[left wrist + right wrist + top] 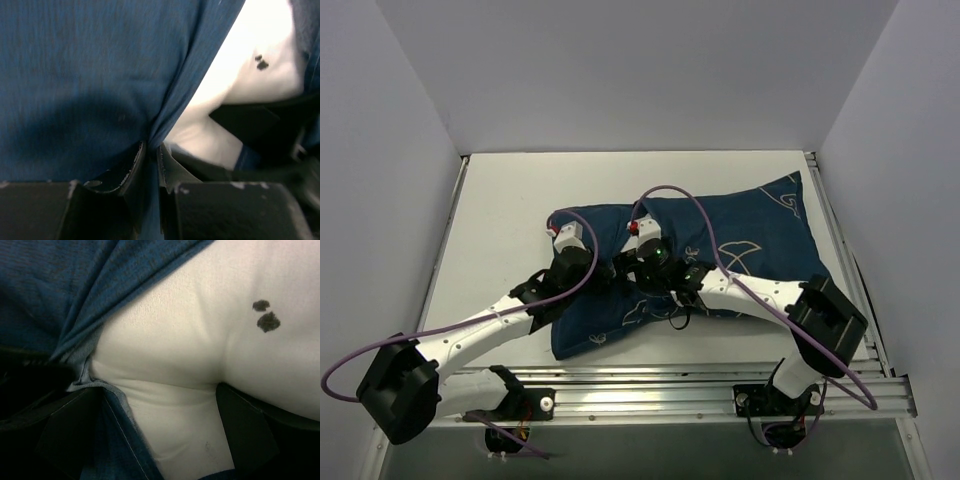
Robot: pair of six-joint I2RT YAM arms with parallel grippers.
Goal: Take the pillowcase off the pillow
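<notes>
**Narrow pinch on the left, wide gap on the right**

Your pillowcase (740, 240) lies across the middle of the table (500, 220), both arms reaching onto its left half. Your left fingers (127, 170) are pinched almost together on a fold of navy cloth. Your right fingers (245, 430) stand wide, the bare white pillow (190, 350) lying between them.

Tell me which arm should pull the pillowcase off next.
Left. The left gripper is pinched shut on a fold of the pillowcase, ready to pull, while the right gripper is open over the white pillow, not yet holding it back.
</notes>
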